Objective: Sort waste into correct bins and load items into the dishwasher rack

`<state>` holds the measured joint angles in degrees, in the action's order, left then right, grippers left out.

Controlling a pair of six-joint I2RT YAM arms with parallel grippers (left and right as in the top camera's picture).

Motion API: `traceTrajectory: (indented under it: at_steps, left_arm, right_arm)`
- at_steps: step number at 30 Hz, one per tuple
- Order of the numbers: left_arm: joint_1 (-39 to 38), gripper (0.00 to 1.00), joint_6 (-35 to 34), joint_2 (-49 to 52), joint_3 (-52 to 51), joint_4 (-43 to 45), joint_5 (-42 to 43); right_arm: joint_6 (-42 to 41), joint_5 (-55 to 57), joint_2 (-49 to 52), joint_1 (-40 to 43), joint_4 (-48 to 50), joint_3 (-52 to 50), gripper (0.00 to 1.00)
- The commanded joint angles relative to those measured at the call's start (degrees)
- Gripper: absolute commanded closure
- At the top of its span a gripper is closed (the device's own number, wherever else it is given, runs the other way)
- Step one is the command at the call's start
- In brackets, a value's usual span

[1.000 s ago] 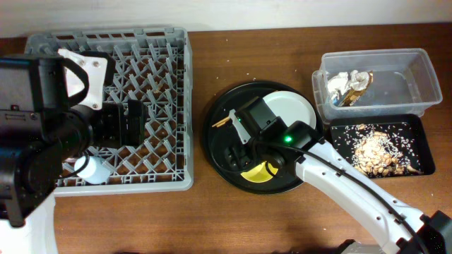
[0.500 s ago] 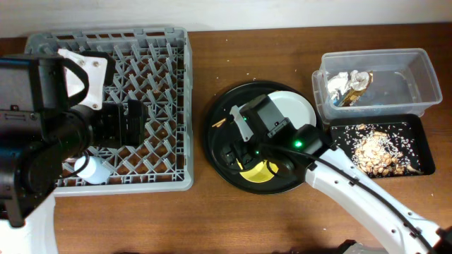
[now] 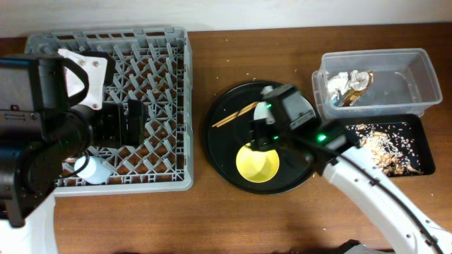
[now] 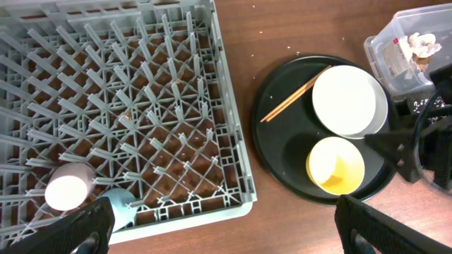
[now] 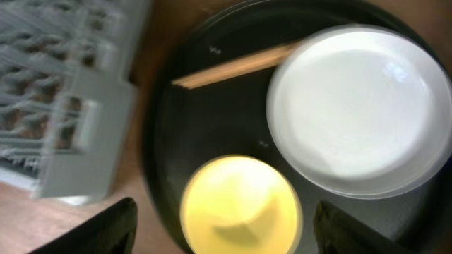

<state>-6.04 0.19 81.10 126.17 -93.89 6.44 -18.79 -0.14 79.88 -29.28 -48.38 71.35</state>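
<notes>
The right arm (image 3: 367, 180) stretches in from the lower right. The right gripper (image 5: 229, 236) faces down, spread wide and empty, over the round tray (image 3: 219, 152) holding the yellow bowl (image 5: 240, 204), plate (image 5: 357, 109) and chopsticks (image 5: 236, 65). The left gripper (image 4: 226, 236), also spread wide, hangs above the rack (image 4: 141, 106).

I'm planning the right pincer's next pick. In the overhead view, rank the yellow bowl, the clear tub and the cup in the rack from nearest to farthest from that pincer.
From the right pincer:
1. yellow bowl, right beside it on the round tray.
2. clear tub, off to the right in the picture.
3. cup, far left, in a corner of the rack.
</notes>
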Motion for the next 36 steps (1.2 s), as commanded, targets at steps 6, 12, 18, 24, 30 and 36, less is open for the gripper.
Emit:
traceTrajectory:
  at_steps: [6, 12, 18, 24, 30, 36]
  left_arm:
    - [-1.0, 0.01, -0.6, 5.9, 0.1, 3.1, 14.5]
    - [-11.8, 0.02, -0.5, 21.8, -7.7, 4.3, 14.6]
    - [-21.3, 0.16, -5.1, 33.2, -31.5, 26.0, 14.2]
    - [-27.9, 0.38, -9.8, 36.8, -38.9, 39.4, 13.3]
    - [-31.5, 0.55, -14.1, 37.0, -40.3, 39.6, 4.2]
    - [-31.2, 0.95, -15.8, 37.1, -42.2, 41.3, 4.2]
  right_arm:
    - [-4.2, -4.4, 0.1, 11.4, -6.3, 0.9, 0.29]
    - [-1.2, -10.0, 0.1, 19.9, -7.4, 0.9, 0.29]
    - [-1.2, -9.6, 0.1, 20.5, -8.4, 0.9, 0.25]
    - [-1.2, -9.8, 0.1, 22.3, -8.3, 0.9, 0.24]
    - [-1.2, -9.8, 0.1, 22.3, -8.9, 0.9, 0.23]
    - [-1.2, -9.8, 0.1, 22.3, -9.0, 0.9, 0.24]
